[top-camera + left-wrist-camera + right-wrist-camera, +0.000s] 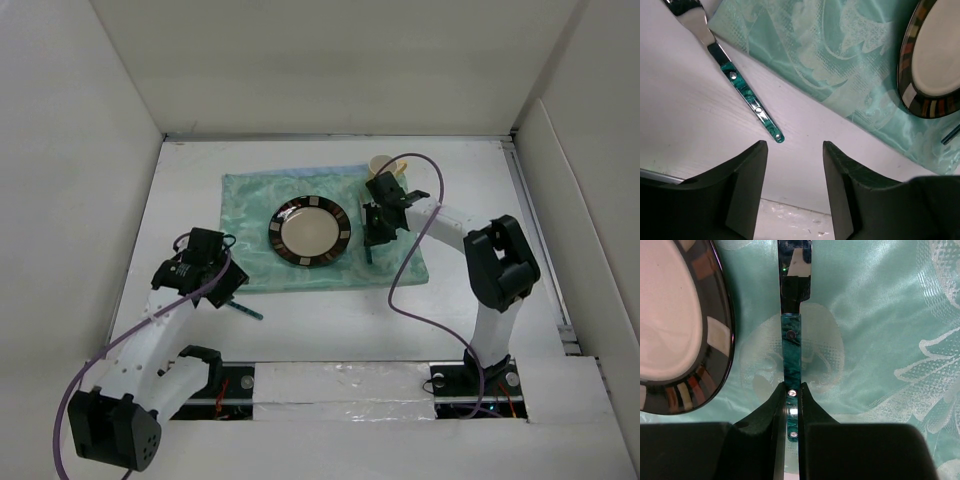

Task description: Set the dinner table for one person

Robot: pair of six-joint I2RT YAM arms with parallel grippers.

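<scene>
Pinching green-handled utensil [791, 335] by handle end, right hand [791, 405] holds it parallel to plate [675, 325] rim, over mat [875, 315], likely lining up its spot. Left hand [792, 150] spread, empty, above bare counter [685, 115]; second utensil [747, 97] lies upper left, off mat, probably next pick.

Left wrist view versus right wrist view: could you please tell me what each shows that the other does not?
Only the left wrist: a loose green-handled utensil on the bare dinner table, the open left gripper near it. Only the right wrist: the right gripper shut on a second green-handled utensil. Both: the dark-rimmed plate on the mint placemat.
</scene>
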